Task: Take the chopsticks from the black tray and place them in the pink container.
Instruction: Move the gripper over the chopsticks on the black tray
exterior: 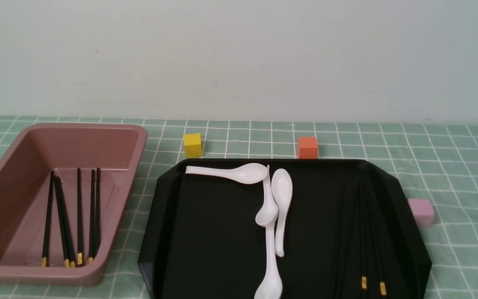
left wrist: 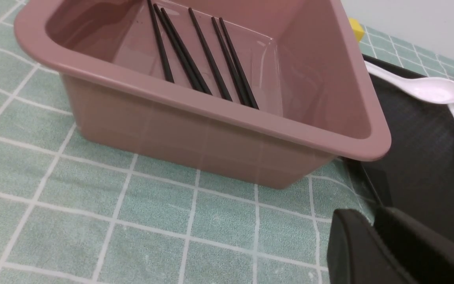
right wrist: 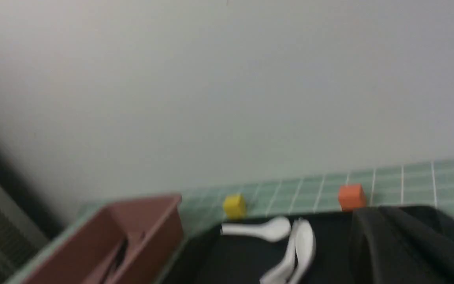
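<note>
Left gripper [left wrist: 373, 223]: fingers together or nearly so, nothing between them, low at the lower right of its own view above the green check cloth [left wrist: 93, 197], near a corner of the pink container [left wrist: 211, 134]. Right gripper [right wrist: 400, 244]: blurred, closed, no stick seen in it. Neither gripper shows in the front view. The chopsticks [exterior: 363, 232] lie in the right part of the black tray [exterior: 206, 232], at the lower right of the front frame. Their long axis runs bottom to top, with the gold bands toward the bottom edge. Only 2 bands are legible, so the count is unclear. 6 stowed chopsticks [exterior: 79, 216] lie the same way in the container. Risks: the black sticks barely show on the glossy black tray. They also lie close together, so a pinch may miss or take 2. A stick gripped near one end could droop and catch the container rim. The white spoons [exterior: 281, 193] lie near enough to be nudged.
</note>
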Action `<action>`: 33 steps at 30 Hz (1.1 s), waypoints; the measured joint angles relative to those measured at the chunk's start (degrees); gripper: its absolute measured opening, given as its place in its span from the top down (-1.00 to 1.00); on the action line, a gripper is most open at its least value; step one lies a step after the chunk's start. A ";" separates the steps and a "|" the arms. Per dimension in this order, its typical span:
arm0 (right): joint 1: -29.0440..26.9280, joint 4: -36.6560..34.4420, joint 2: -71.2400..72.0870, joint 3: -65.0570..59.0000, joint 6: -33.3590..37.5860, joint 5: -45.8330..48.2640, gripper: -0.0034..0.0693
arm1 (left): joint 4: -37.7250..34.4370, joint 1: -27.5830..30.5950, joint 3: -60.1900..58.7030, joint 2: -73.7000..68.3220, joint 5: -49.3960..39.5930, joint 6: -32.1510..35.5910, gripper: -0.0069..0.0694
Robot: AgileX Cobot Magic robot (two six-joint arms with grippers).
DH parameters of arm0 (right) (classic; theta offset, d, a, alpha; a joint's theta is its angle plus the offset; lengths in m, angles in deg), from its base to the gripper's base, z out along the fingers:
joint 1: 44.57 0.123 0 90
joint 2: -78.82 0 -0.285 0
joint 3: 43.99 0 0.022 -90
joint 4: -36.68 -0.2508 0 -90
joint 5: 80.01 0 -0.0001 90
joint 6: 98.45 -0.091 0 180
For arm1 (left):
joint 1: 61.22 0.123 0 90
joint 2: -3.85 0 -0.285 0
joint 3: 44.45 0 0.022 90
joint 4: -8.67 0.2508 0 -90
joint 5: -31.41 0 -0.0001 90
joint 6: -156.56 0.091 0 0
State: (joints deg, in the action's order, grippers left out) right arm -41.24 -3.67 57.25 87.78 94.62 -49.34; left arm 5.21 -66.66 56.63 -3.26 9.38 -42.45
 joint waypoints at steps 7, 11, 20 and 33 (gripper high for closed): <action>0.00 6.59 -29.06 6.56 -1.65 24.92 0.90 | 0.00 0.00 0.00 0.00 0.00 0.00 0.57; 0.00 4.02 -42.67 6.93 3.02 27.33 0.87 | 0.00 0.00 0.00 0.00 0.00 0.00 0.57; 9.08 4.54 -63.12 14.17 1.40 20.40 0.75 | 0.00 0.00 0.00 0.00 0.00 0.00 0.57; 25.97 35.26 -80.81 28.75 -42.72 10.52 0.07 | 0.00 0.00 0.00 0.00 0.00 0.00 0.57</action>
State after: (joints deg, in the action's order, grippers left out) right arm -15.26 31.59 -23.56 116.54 51.91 -38.81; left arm 5.21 -66.66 56.63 -3.26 9.38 -42.45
